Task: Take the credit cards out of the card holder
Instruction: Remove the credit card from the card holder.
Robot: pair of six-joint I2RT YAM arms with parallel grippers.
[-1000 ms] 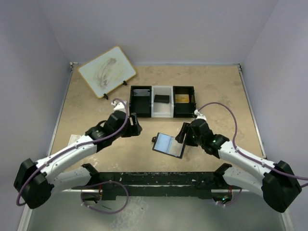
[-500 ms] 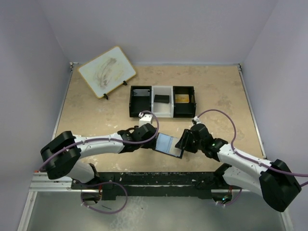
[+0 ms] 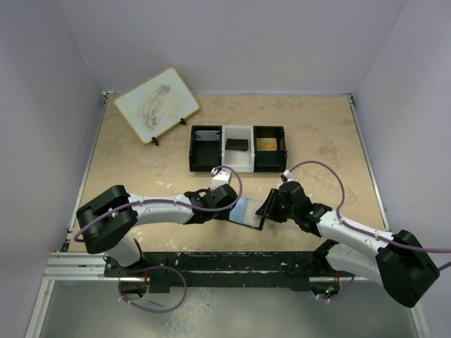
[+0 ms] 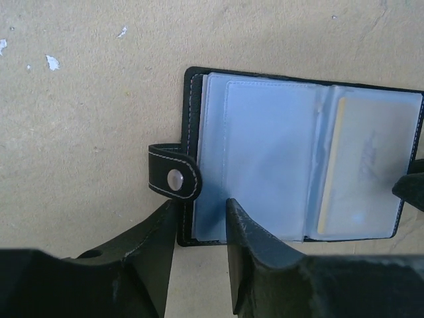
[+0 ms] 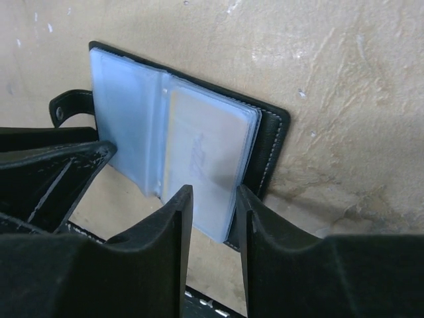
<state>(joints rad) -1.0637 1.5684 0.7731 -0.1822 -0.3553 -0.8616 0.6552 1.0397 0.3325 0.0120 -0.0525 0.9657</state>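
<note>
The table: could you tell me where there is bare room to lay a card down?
The table is bare right of the tray out to its edge, and on the left between the drawing board and the left arm. It is crowded at the front middle, where the left claw and right claw meet at the card holder.

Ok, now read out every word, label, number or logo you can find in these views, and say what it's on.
No text can be read anywhere.
Card in the card holder: faint print, too blurred to read.
White board: only grey smears, no writing.
Snap stud: blank.
</note>
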